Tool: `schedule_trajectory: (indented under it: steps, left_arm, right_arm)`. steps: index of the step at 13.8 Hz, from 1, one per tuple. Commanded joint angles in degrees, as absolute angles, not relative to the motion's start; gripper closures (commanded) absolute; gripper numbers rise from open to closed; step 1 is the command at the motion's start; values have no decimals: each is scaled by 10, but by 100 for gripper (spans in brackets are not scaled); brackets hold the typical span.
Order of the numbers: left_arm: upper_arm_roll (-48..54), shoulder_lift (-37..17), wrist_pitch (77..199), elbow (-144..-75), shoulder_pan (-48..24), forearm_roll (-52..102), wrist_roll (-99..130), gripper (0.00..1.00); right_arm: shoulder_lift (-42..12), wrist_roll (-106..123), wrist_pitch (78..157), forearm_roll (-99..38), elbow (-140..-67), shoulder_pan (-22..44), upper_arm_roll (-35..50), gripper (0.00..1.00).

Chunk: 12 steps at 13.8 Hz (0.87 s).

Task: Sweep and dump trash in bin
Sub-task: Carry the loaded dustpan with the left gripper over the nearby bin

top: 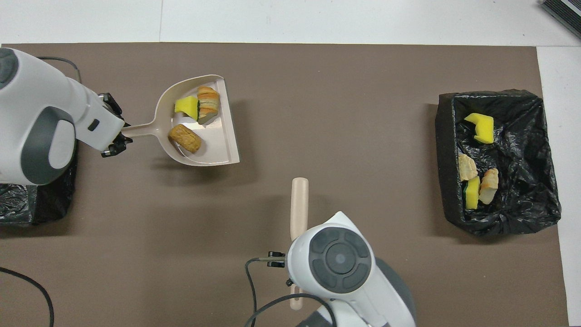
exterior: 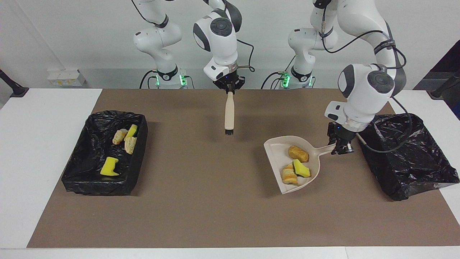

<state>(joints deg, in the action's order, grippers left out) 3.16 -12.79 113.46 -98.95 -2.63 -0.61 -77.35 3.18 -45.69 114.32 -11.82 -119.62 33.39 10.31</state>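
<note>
A white counter point(exterior: 43, 151) carries a brown mat point(exterior: 215, 201), with a black-lined bin at each end.

The bin at the right arm's end point(exterior: 77, 180) holds four scraps: a yellow sponge chunk point(exterior: 109, 167) lying apart from the rest, farther from the robots, and a cluster of a bread piece point(exterior: 119, 136), a green-backed yellow sponge point(exterior: 131, 130) and another bread piece point(exterior: 130, 145), all touching or just beside one another. The bin at the left arm's end point(exterior: 417, 169) shows only its crumpled liner.

The left gripper point(exterior: 341, 145) has its fingers closed on the handle of a beige dustpan point(exterior: 278, 151), which hangs tilted above the mat beside that bin. In the pan lie three scraps: a golden-brown bread roll point(exterior: 298, 153), a layered croissant-like piece point(exterior: 289, 175) and a yellow sponge chunk with a green face point(exterior: 301, 169), the last two touching.

The right gripper point(exterior: 229, 88) hangs over the middle of the mat, its fingers clamped on a beige brush point(exterior: 229, 111) that points away from the robots, roughly level, black bristles clear of the mat.
</note>
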Motion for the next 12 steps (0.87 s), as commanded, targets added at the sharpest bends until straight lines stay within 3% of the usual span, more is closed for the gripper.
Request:
schedule_trajectory:
  steps: [1,6,12]
  left_arm:
    - [37,-134,1089,-948,26,7,-844,100]
    - [36,-129,1080,-948,156,9,-1024,100]
    - [30,-132,1068,-922,296,8,-1200,100]
  right_arm:
    - [-20,-507,1207,-115,-1188,381,103,100]
    - [-102,-577,1303,-77,-1174,464,102,100]
    - [-101,-570,1295,-66,-1184,463,103,100]
